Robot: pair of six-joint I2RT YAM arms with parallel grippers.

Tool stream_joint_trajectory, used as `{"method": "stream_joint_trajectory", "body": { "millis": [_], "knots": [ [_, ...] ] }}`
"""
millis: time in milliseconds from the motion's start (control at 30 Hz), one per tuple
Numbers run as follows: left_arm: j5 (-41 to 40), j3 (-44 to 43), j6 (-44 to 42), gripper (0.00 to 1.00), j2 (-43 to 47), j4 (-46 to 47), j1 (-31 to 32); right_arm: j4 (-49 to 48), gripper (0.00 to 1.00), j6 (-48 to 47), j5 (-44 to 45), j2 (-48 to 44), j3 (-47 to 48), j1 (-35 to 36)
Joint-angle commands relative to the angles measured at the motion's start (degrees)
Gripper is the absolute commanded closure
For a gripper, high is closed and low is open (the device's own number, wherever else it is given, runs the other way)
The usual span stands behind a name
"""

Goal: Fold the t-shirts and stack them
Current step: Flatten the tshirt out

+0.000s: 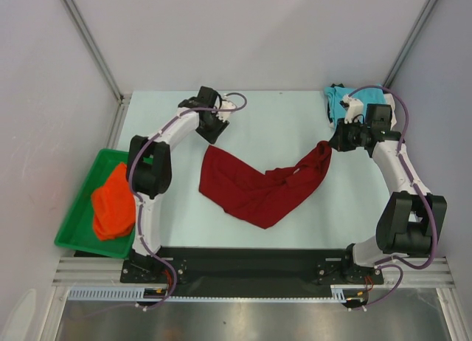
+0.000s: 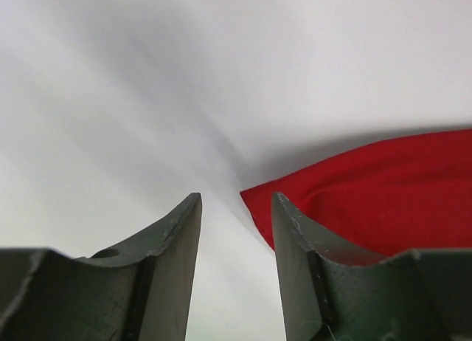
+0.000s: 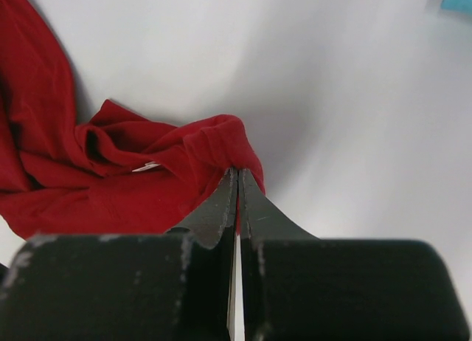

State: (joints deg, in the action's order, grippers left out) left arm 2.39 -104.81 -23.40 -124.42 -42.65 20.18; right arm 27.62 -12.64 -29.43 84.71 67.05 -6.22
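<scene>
A pale table (image 1: 295,119) sits between white walls. The left arm (image 1: 158,145) reaches far forward, the left jaws parted and empty just beside a corner of the dark red t-shirt (image 1: 251,186), which lies crumpled mid-table. The right arm (image 1: 402,171) bends inward, the right jaws pinched on its other corner. There are more than three t-shirts in all. The turquoise t-shirt (image 1: 339,101) is at the far right, and the orange t-shirt (image 1: 112,201) is in one green tray (image 1: 77,223).
</scene>
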Motion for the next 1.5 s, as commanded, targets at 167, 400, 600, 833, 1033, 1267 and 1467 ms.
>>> {"method": "stream_joint_trajectory", "body": {
  "millis": [167,400,600,833,1033,1267,1467],
  "knots": [
    [5.16,-2.50,0.28,0.53,-0.21,-3.14,-0.32,-0.81,1.00,-1.33,-0.10,-0.24,2.48,0.07],
    [6.13,-2.94,0.55,0.53,-1.35,-3.58,-0.76,-1.69,1.00,-0.80,-0.45,1.16,2.74,0.07],
    [6.13,-4.17,0.63,0.53,-3.37,-3.75,-2.17,-1.60,1.00,-1.07,-0.72,2.30,3.79,0.24],
    [8.68,-6.27,-0.24,0.57,-5.39,-4.72,-2.61,-1.34,1.00,-1.42,-0.37,2.75,4.15,0.50],
    [10.96,-6.45,-0.86,0.73,-5.13,-5.68,-2.69,-1.60,1.00,-1.59,-0.01,2.39,3.79,0.51],
    [17.73,-8.56,0.19,0.50,-5.31,-11.13,-4.54,-1.95,1.00,-1.51,-0.10,2.39,3.35,0.42],
    [16.68,-8.21,0.90,0.51,-5.83,-10.35,-5.68,-2.39,1.00,-1.15,-0.45,2.74,3.18,0.51]
  ]
}}
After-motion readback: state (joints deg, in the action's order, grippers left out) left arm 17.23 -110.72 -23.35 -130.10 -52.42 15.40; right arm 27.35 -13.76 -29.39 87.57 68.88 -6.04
